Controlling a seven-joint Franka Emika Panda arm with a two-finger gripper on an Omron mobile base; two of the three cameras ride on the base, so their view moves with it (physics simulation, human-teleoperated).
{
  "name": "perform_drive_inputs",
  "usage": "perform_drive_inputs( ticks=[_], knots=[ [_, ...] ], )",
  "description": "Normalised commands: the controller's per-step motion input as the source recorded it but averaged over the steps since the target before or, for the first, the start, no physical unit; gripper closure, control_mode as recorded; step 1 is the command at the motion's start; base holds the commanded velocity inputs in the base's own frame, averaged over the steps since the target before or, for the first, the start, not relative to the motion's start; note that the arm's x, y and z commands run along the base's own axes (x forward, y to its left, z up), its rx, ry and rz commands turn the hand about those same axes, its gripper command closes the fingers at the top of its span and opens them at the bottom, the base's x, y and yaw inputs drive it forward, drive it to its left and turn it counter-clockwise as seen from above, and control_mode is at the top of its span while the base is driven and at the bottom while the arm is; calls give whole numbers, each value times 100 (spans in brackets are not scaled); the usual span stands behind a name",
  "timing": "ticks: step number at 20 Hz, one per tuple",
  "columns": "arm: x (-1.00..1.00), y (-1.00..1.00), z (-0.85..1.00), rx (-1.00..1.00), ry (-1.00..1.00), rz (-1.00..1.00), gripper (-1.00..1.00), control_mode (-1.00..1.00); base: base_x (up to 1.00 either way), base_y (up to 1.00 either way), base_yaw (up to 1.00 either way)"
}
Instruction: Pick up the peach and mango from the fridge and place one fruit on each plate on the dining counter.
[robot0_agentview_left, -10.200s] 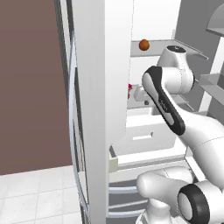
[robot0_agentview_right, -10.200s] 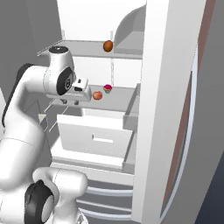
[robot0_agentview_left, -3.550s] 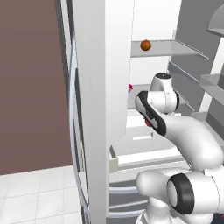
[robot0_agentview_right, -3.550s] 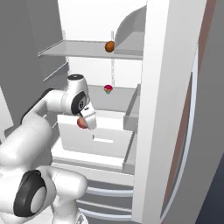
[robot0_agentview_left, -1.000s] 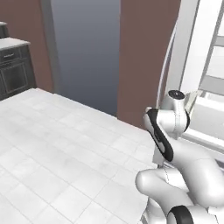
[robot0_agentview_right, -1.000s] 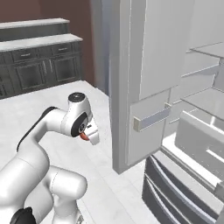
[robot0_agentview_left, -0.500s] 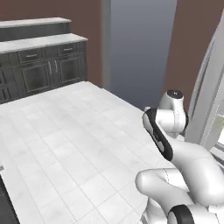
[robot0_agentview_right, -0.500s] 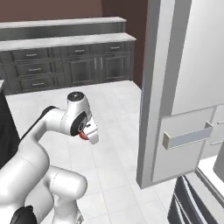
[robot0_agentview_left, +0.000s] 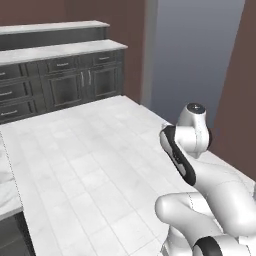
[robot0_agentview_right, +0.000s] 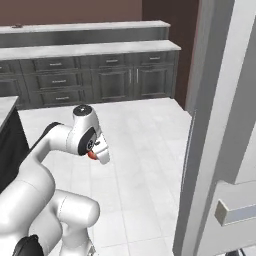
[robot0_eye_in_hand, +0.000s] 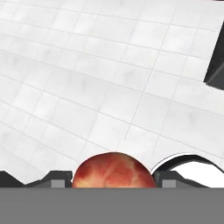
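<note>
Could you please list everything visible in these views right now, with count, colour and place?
peach: one, red-orange mottled, between the gripper's fingertips, above the floor
fridge door: one, white-grey with a pale handle, open at the right of the right base view
wall cabinets: one run, dark grey drawers under marble tops, along the far wall
floor: white tiles, across the room
wall: brown-red with a grey-blue panel, beyond the arm
gripper: one, white, shut on the peach
</note>
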Motion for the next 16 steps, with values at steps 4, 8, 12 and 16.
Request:
perform_drive_inputs(
  ticks=[4, 8, 12, 16],
  knots=[
    [0, 0, 0, 0, 0, 0, 100, 100, 100, -9, 22],
    [0, 0, 0, 0, 0, 0, 100, 100, 100, -11, 20],
    [0, 0, 0, 0, 0, 0, 100, 100, 100, -1, 22],
    [0, 0, 0, 0, 0, 0, 100, 100, 100, 0, 25]
  ],
)
